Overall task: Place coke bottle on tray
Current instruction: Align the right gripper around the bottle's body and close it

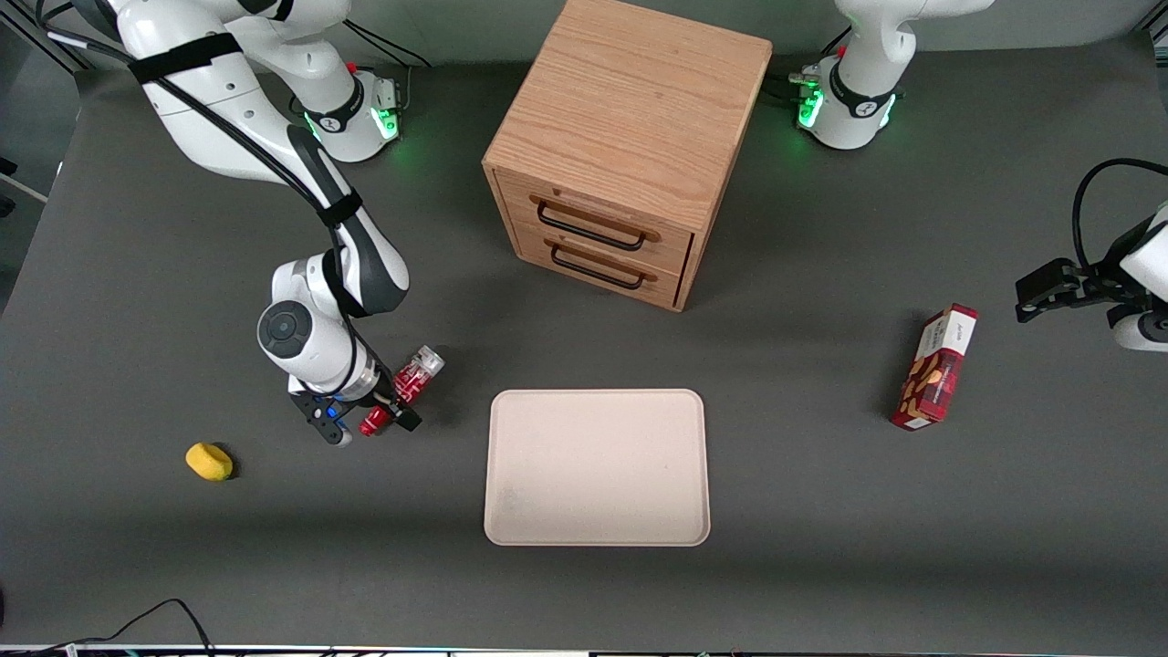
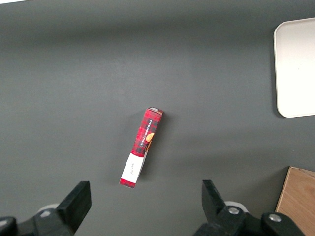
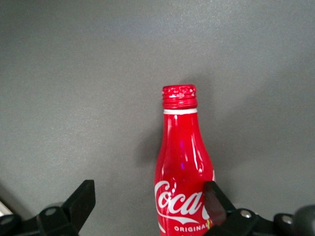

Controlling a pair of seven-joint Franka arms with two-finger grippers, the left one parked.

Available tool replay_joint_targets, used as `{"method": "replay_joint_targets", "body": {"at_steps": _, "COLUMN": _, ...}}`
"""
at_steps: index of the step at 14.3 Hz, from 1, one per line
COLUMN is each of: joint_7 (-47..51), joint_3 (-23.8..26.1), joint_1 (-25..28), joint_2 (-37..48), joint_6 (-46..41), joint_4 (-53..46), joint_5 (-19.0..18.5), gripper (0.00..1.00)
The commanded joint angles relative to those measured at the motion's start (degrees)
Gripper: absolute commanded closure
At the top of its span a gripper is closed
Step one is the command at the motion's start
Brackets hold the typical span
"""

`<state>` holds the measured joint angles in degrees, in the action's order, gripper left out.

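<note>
The coke bottle [image 1: 402, 390] lies on the dark table beside the tray [image 1: 598, 467], toward the working arm's end. Its silvery base points toward the drawer cabinet and its red cap toward the front camera. My gripper [image 1: 370, 424] is low over the bottle's cap end, open, with a finger on each side. In the right wrist view the bottle [image 3: 183, 167] lies between the fingers of the gripper [image 3: 149, 194]. It lies against one finger [image 3: 214, 196] and a wide gap separates it from the other. The beige tray holds nothing and also shows in the left wrist view [image 2: 298, 64].
A wooden two-drawer cabinet [image 1: 630, 137] stands farther from the front camera than the tray. A red-and-white snack box [image 1: 935, 367] lies toward the parked arm's end and shows in the left wrist view [image 2: 141, 147]. A small yellow object [image 1: 209, 461] lies near the gripper.
</note>
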<state>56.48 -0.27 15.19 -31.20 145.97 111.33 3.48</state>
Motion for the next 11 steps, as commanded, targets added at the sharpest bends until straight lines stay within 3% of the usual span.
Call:
{"method": "replay_joint_targets", "body": {"at_steps": 1, "joint_7": 1.79, "joint_3": 0.1, "joint_1": 0.46, "joint_2": 1.58, "joint_6": 0.98, "joint_4": 2.92, "joint_5": -1.02, "gripper": 0.02}}
{"method": "replay_joint_targets", "body": {"at_steps": 8, "joint_7": 1.09, "joint_3": 0.18, "joint_1": 0.46, "joint_2": 5.54, "joint_6": -6.84, "joint_4": 2.84, "joint_5": -1.19, "gripper": 0.01}}
{"method": "replay_joint_targets", "body": {"at_steps": 11, "joint_7": 1.79, "joint_3": 0.18, "joint_1": 0.46, "joint_2": 4.05, "joint_6": -6.15, "joint_4": 2.92, "joint_5": -3.56, "gripper": 0.01}}
